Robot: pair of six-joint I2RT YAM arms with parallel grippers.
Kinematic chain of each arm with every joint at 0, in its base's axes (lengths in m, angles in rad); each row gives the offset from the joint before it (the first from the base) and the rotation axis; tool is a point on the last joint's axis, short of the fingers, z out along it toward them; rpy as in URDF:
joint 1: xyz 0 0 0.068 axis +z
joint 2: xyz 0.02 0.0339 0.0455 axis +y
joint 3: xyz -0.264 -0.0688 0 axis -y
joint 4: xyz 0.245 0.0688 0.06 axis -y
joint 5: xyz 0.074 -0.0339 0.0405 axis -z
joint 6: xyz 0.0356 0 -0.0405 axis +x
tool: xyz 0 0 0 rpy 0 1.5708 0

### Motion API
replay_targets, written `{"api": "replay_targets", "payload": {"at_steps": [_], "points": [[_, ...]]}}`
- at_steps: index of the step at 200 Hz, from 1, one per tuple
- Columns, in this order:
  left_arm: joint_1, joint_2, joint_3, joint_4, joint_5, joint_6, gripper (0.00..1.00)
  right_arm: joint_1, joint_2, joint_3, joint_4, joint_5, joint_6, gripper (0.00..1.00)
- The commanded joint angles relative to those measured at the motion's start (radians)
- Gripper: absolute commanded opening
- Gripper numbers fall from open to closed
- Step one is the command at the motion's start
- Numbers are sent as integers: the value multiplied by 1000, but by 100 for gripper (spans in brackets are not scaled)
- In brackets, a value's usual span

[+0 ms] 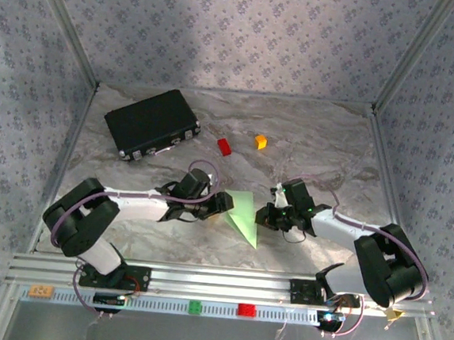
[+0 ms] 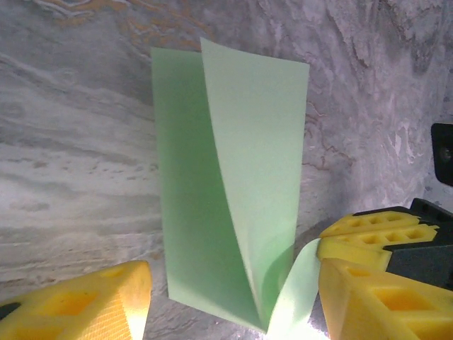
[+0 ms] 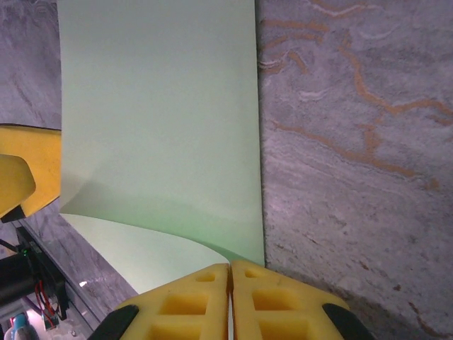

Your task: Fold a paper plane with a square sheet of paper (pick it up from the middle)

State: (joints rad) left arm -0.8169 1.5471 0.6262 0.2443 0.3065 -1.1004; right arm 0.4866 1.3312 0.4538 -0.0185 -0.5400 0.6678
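Grey patterned walls close in a marble-look table (image 1: 332,147) on three sides. A pale green paper sheet (image 1: 243,213), folded to a long point that aims at the near edge, lies near the middle of the table's near half, between the two arms.

The left tool (image 1: 222,203) sits at the sheet's left side. From its wrist, the left tool (image 2: 233,283) stands wide, its yellow fingers (image 2: 92,304) apart, and a raised flap of the sheet (image 2: 233,184) rises between them.

The right tool (image 1: 264,215) meets the sheet's right edge. From its own wrist, the right tool (image 3: 230,268) is closed tight, pinching the near edge of the sheet (image 3: 156,120).

A black rectangular case (image 1: 152,122) rests toward the far left corner. A small red block (image 1: 224,146) and a small orange block (image 1: 260,141) lie apart, mid-table toward the far edge.
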Motion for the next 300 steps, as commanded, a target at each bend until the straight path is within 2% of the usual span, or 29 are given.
{"api": "replay_targets", "payload": {"at_steps": [1, 36, 100, 156, 177, 207, 231, 261, 277, 300], "points": [[7, 10, 34, 43, 34, 12, 64, -7, -16, -10, 6, -20, -14, 10], [18, 43, 61, 29, 61, 20, 61, -12, -17, -14, 9, -24, -16, 10], [34, 130, 113, 49, 105, 1, 45, -17, -23, -19, 10, -26, -16, 11], [44, 162, 85, 166, 128, -68, 11, -18, -66, -26, -16, -15, -10, 16], [43, 148, 61, 177, 101, -92, 0, -18, -113, -21, -75, 45, -15, 24], [41, 89, 4, 164, -3, -150, 0, -16, -197, -27, -116, 111, -25, 44], [34, 28, -37, 154, -81, -184, 0, 14, -252, -48, -96, 177, -32, 49], [13, -28, -45, 107, -138, -188, 0, 145, -343, -104, -29, 396, -146, 55], [12, -23, -29, 93, -124, -177, 0, 223, -392, -140, 12, 507, -205, 66], [6, 8, -8, 106, -93, -170, 6, 312, -440, -166, 44, 588, -317, 65]]}}
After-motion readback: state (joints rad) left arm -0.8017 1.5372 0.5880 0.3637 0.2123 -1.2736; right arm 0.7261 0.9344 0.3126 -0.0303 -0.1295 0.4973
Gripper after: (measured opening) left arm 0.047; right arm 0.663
